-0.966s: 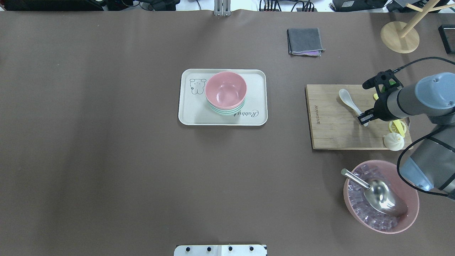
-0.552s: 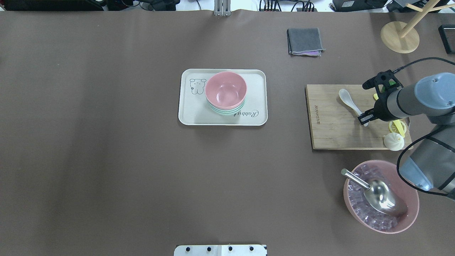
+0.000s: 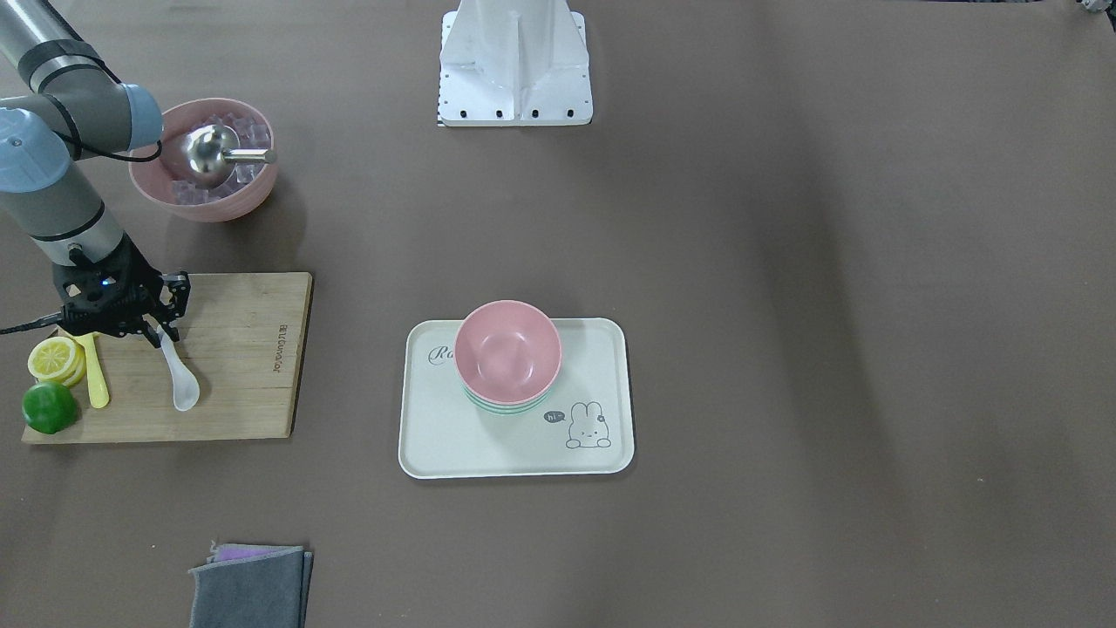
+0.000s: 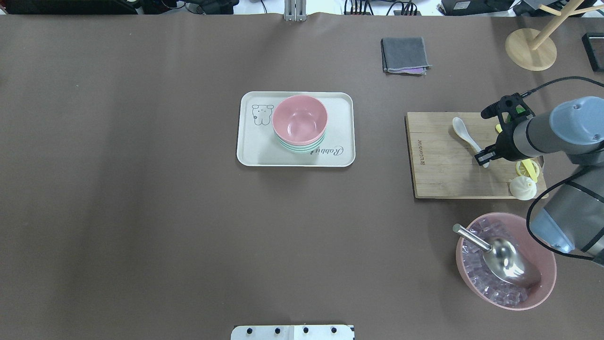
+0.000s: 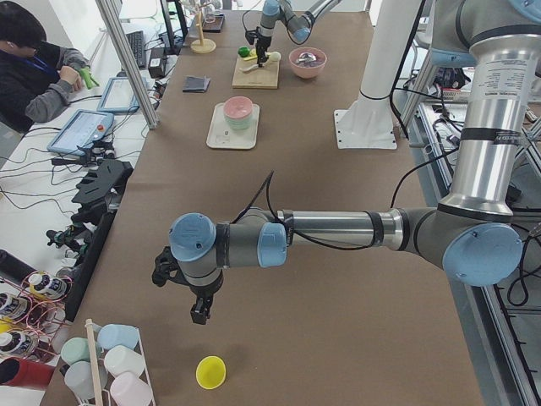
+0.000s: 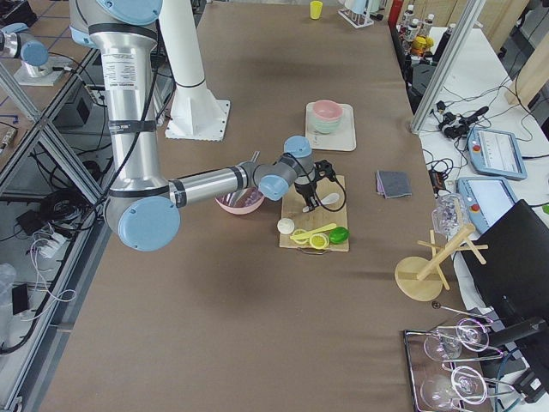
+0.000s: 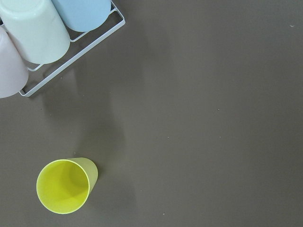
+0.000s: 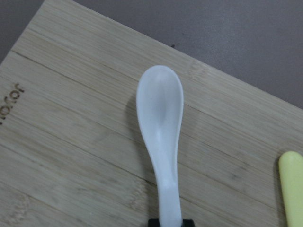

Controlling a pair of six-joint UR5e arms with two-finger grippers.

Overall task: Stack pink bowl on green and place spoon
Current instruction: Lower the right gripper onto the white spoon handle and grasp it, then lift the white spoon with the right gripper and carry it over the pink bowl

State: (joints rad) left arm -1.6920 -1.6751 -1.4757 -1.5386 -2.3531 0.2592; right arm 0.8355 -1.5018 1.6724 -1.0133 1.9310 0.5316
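One item left to place: spoon [image 4: 467, 137]. Small, white, glossy; probably ceramic or hard plastic, so light, stiff, slippery, liable to chip if dropped. Sits at cutting board [image 4: 439, 174]; resting or just raised, unclear. Right gripper [image 4: 484, 158] clamped on very tip of handle, scoop pointing away. End grip may let scoop droop or swivel; mid-handle hold looks safer. Pink bowl [image 4: 299, 118] already nested on green [image 4: 302, 148], on tray [image 4: 250, 146]. Left gripper [image 5: 200, 311] well apart; cannot tell if apart or together.
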